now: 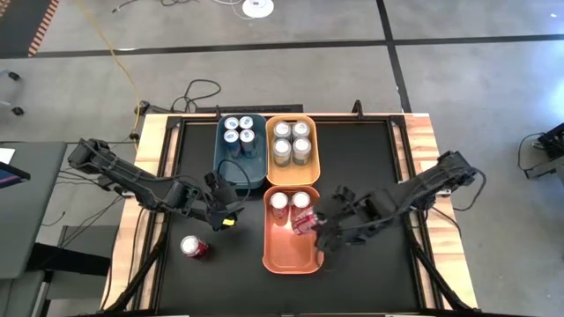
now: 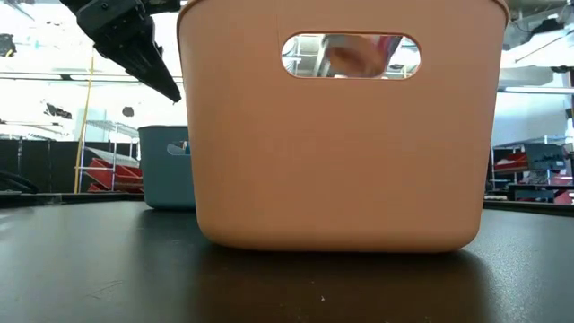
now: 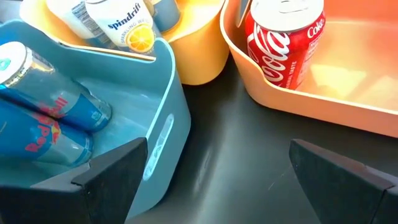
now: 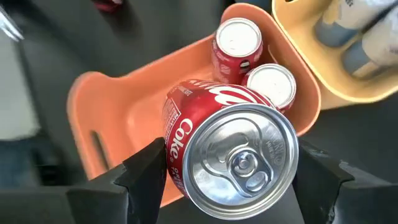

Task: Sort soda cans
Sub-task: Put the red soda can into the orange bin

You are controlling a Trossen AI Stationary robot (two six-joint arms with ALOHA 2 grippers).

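You're looking at one red can [image 1: 195,247] standing loose on the surface [image 1: 370,255] at the left, well apart from the bins. Left pincer [image 1: 231,217] is hanging wide open and empty, just beside the teal bin [image 1: 222,167], touching nothing. Teal bin is holding four blue cans [image 1: 239,129]; yellow bin [image 1: 315,150] next to it is holding four pale cans [image 1: 292,141].

Right pincer [image 4: 227,180] is gripping a red can [image 4: 217,146], tilted on its side, jaws partly open around its body, over the right rim of the orange bin [image 1: 291,260]. Two red cans [image 1: 290,202] are already standing at that bin's far end.

Step in hand, I'd say: dropping this can into the orange bin. You're wanting to bring it upright first, centre it over the bare floor in front of the two standing cans, lower until it's seated, then release. Letting go while it's tilted risks it rolling or knocking the neighbours
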